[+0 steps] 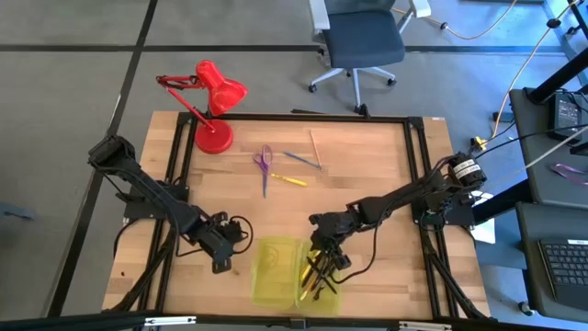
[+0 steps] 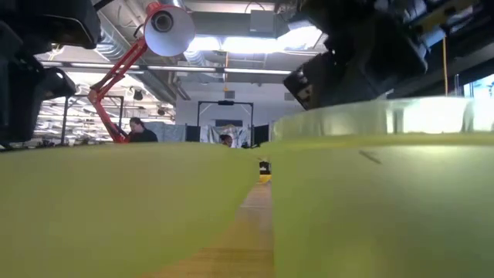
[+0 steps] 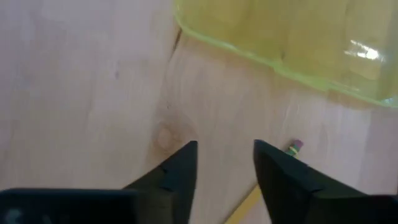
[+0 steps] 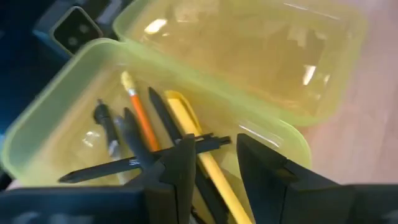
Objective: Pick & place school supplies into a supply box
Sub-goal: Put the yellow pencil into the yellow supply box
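On the table's near left, the left gripper (image 1: pixel 223 246) hangs low over bare wood just beside the box (image 1: pixel 276 272), its fingers (image 3: pixel 180 171) apart with nothing between them. A yellow pencil (image 3: pixel 249 202) with a pink eraser end lies on the wood directly under those fingers, running slantwise past one fingertip, so its long axis crosses the gap at an angle, not squarely; it looks released, not gripped. The box sits open at the front middle of the table, two yellow-green halves side by side; its left half (image 4: pixel 249 50) looks nearly empty from above, while the right half (image 4: pixel 74 130) holds a loose bundle of black pens, an orange pencil (image 4: pixel 140 112) and a yellow one. The right gripper (image 1: pixel 323 259) hovers over that right half, fingers part-way apart; a black pen (image 4: pixel 140 158) lies crosswise just ahead of the fingertips, and whether they touch it cannot be told. Farther back, mid-table, the scissors (image 1: pixel 265 162) lie with their long axis running front to back, handles away from the box, and just right of them a short yellow pencil (image 1: pixel 292 180), a bluish pen (image 1: pixel 301 158) and a thin tan stick (image 1: pixel 313 147) lie loose. Those leftovers sit roughly between the arms, well apart from both grippers. The likely judgement is that the left arm, empty and free, suits the scissors, and its wrist would need to turn to close across the blades.
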